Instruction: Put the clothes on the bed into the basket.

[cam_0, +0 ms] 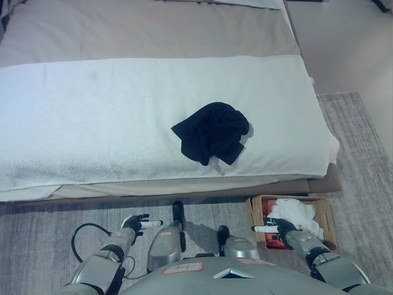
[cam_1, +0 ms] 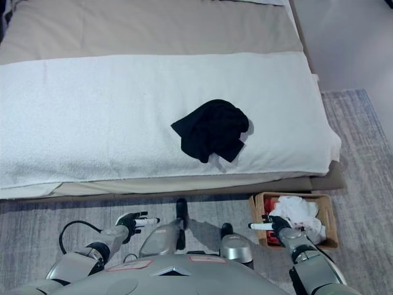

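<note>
A crumpled black garment (cam_0: 212, 132) lies on the white blanket (cam_0: 92, 117) of the bed, right of the middle and near the front edge. A tan basket (cam_0: 324, 219) stands on the floor by the bed's front right corner and holds white and red clothes (cam_0: 293, 211). My left hand (cam_0: 138, 224) hangs low over the floor at the lower left, open and empty. My right hand (cam_0: 278, 228) is low at the lower right, over the basket's left edge, open and empty. Both hands are well short of the black garment.
The bed spans most of the view, with a beige cover (cam_0: 153, 27) behind the white blanket. A grey rug (cam_0: 356, 135) covers the floor in front and to the right of the bed. Bare pale floor (cam_0: 350, 43) shows at the upper right.
</note>
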`<state>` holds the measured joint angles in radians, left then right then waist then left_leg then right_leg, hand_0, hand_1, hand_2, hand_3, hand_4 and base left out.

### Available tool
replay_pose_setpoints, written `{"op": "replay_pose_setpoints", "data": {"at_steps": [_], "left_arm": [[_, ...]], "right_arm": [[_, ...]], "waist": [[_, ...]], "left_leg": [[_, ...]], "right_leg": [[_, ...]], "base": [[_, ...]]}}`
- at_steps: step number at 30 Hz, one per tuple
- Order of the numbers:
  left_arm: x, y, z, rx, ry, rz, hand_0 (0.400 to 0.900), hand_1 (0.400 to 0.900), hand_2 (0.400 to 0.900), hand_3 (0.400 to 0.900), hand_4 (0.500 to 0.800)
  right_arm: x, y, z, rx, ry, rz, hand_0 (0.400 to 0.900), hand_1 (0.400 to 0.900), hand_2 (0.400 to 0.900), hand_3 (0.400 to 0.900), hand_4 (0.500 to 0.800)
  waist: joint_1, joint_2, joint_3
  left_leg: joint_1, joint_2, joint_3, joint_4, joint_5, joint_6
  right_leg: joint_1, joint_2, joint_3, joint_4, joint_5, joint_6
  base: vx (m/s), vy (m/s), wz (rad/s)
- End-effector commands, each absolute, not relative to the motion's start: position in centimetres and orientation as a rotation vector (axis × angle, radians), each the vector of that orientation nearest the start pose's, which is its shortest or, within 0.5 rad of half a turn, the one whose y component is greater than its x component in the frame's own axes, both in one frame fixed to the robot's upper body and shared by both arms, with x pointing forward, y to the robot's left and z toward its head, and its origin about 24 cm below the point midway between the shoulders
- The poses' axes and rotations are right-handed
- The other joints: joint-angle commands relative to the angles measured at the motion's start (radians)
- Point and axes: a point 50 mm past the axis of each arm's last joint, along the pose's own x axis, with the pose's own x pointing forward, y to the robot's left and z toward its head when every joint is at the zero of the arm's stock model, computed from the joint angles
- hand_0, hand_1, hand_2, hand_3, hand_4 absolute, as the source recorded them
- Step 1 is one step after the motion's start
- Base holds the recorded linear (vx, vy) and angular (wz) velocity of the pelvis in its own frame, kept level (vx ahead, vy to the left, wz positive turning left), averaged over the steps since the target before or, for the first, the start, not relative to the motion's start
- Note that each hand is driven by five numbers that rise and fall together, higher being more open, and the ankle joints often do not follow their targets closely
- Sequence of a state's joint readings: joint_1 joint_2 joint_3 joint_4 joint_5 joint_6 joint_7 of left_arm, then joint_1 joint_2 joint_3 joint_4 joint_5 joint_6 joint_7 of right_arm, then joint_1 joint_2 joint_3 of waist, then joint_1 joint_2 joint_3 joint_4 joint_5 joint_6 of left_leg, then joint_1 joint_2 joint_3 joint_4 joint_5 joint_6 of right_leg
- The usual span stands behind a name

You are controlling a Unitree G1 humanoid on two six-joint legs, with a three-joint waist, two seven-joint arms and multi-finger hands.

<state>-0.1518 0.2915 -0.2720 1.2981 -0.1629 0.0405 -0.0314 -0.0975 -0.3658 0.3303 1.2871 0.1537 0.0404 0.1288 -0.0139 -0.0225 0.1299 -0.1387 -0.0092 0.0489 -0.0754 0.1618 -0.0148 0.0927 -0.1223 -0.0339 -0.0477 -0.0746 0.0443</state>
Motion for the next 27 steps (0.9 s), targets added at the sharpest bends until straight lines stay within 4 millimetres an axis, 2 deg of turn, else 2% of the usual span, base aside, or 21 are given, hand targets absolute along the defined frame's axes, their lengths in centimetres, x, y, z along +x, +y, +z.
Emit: {"op": "replay_pose_setpoints", "data": {"at_steps": [1,3,6,10,12,15,18,22,23,25,27], "left_arm": [[12.0,26.9,-14.6,0.357,1.242,0.067,0.9,0.9,0.9,0.9,0.8],[12.7,27.4,-14.2,0.368,1.22,0.081,0.9,0.9,0.9,0.9,0.8],[13.4,28.1,-13.7,0.387,1.199,0.097,0.9,0.9,0.9,0.9,0.8],[13.4,28.5,-13.5,0.39,1.2,0.116,0.9,0.9,0.9,0.9,0.8],[13.4,29.0,-13.4,0.384,1.201,0.134,0.9,0.9,0.9,0.9,0.8],[13.1,29.1,-13.5,0.385,1.215,0.139,0.9,0.9,0.9,0.9,0.8],[12.9,28.9,-13.6,0.378,1.22,0.144,0.9,0.9,0.9,0.9,0.8],[12.3,28.8,-13.8,0.36,1.237,0.155,0.9,0.9,0.9,0.9,0.8],[12.1,28.8,-13.9,0.354,1.244,0.157,0.9,0.9,0.9,0.9,0.8],[11.6,28.8,-14.1,0.347,1.258,0.161,0.9,0.9,0.9,0.9,0.8],[11.1,28.4,-14.4,0.337,1.273,0.151,0.9,0.9,0.9,0.9,0.8]], "right_arm": [[11.3,-27.9,-14.3,-0.354,1.273,0.036,0.9,0.9,0.9,0.9,0.8],[12.0,-27.4,-14.3,-0.338,1.25,0.04,0.9,0.9,0.9,0.9,0.8],[12.7,-26.8,-14.3,-0.335,1.229,0.057,0.9,0.9,0.9,0.9,0.8],[13.0,-26.5,-14.2,-0.334,1.217,0.061,0.9,0.9,0.9,0.9,0.8],[13.2,-26.5,-14.2,-0.338,1.212,0.066,0.9,0.9,0.9,0.9,0.8],[14.0,-26.7,-13.8,-0.348,1.182,0.057,0.9,0.9,0.9,0.9,0.8],[15.5,-26.7,-13.1,-0.372,1.127,0.059,0.9,0.9,0.9,0.9,0.8],[16.7,-26.9,-12.5,-0.404,1.091,0.067,0.9,0.9,0.9,0.9,0.8],[17.0,-27.1,-12.3,-0.415,1.081,0.069,0.9,0.9,0.9,0.9,0.8],[17.4,-27.4,-11.9,-0.429,1.059,0.066,0.9,0.9,0.9,0.9,0.8],[17.3,-27.7,-11.8,-0.44,1.058,0.064,0.9,0.9,0.9,0.9,0.8]], "waist": [[0.03,-0.034,-0.056],[0.027,-0.044,-0.062],[0.012,-0.046,-0.053],[0.006,-0.041,-0.04],[0.005,-0.04,-0.04],[0.007,-0.032,-0.025],[0.002,-0.034,0.004],[0.006,-0.044,0.019],[0.006,-0.046,0.019],[0.004,-0.051,0.011],[0.011,-0.047,-0.016]], "left_leg": [[-0.16,0.006,-0.058,0.195,-0.113,-0.012],[-0.146,0.002,-0.049,0.188,-0.131,0.004],[-0.101,-0.008,-0.059,0.156,-0.14,0.028],[-0.053,-0.024,-0.072,0.133,-0.155,0.044],[-0.01,-0.033,-0.085,0.1,-0.159,0.044],[0.023,-0.027,-0.091,0.089,-0.174,0.037],[0.045,-0.03,-0.102,0.104,-0.2,0.025],[0.09,-0.031,-0.104,0.107,-0.23,0.008],[0.101,-0.032,-0.107,0.106,-0.235,0.003],[0.116,-0.037,-0.125,0.107,-0.247,-0.005],[0.143,-0.023,-0.132,0.091,-0.257,-0.021]], "right_leg": [[-0.026,0.039,0.055,0.16,-0.084,0.051],[-0.082,0.037,0.063,0.263,-0.034,0.078],[-0.156,0.05,0.073,0.432,0.069,0.088],[-0.197,0.056,0.044,0.501,0.076,0.079],[-0.223,0.072,0.026,0.449,0.047,0.062],[-0.24,0.048,-0.007,0.325,0.024,0.055],[-0.287,0.0,0.015,0.175,0.098,0.077],[-0.304,-0.053,-0.012,0.073,0.185,0.106],[-0.308,-0.059,-0.017,0.074,0.198,0.111],[-0.289,-0.05,0.012,0.077,0.194,0.112],[-0.259,-0.049,-0.02,0.063,0.185,0.108]], "base": [[0.17,0.266,-0.39],[0.15,0.252,-0.29],[0.13,0.252,-0.04],[0.12,0.17,0.04],[0.17,0.096,0.14],[0.15,0.02,0.2],[0.13,-0.059,0.23],[0.17,-0.135,0.23],[0.2,-0.169,0.41],[0.23,-0.209,0.62],[0.27,-0.255,0.46]]}}
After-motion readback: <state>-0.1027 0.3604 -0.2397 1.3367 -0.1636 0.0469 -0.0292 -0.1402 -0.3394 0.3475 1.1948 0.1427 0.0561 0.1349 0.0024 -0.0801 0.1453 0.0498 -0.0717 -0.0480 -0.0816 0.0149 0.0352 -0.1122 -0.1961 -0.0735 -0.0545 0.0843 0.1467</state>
